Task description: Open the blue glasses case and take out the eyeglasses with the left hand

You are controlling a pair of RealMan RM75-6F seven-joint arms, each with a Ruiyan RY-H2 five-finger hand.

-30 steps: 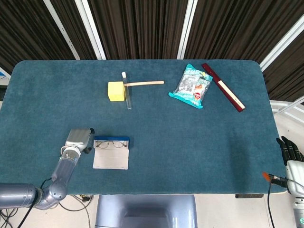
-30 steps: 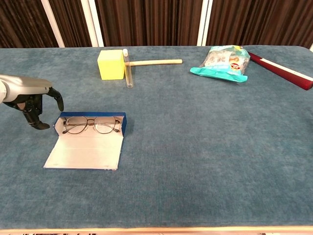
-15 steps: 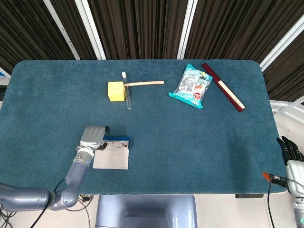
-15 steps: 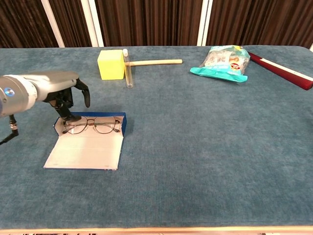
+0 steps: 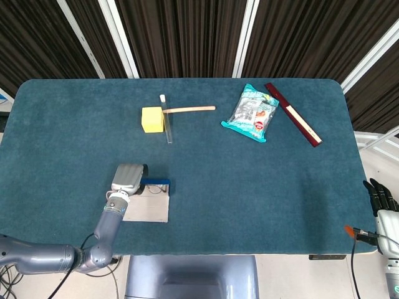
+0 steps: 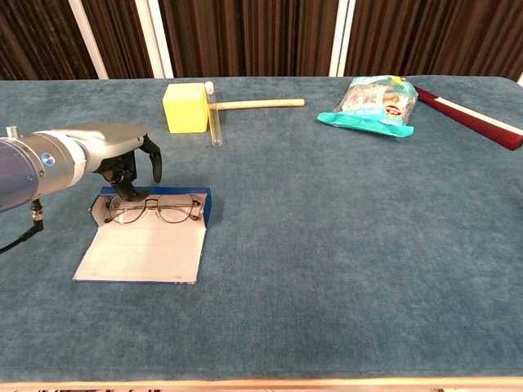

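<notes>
The blue glasses case (image 6: 205,205) lies open on the table, its pale lid (image 6: 140,254) folded flat toward me. Thin-framed eyeglasses (image 6: 157,209) rest in its blue tray. My left hand (image 6: 122,155) hovers over the tray's left end, fingers curled downward and apart, the fingertips (image 6: 133,193) at the frame's left lens; it holds nothing. From the head view, the left hand (image 5: 129,177) covers the left part of the case (image 5: 156,182) and most of the glasses. My right hand (image 5: 380,197) hangs off the table's right edge, fingers extended, empty.
A yellow cube (image 6: 185,107), a clear tube (image 6: 213,118) and a wooden stick (image 6: 260,104) lie at the back centre. A snack bag (image 6: 372,103) and a dark red bar (image 6: 470,117) sit at the back right.
My left hand has moved right, from beside the case's left end to directly above the glasses' left side. The case, the glasses and the right hand have not moved.
</notes>
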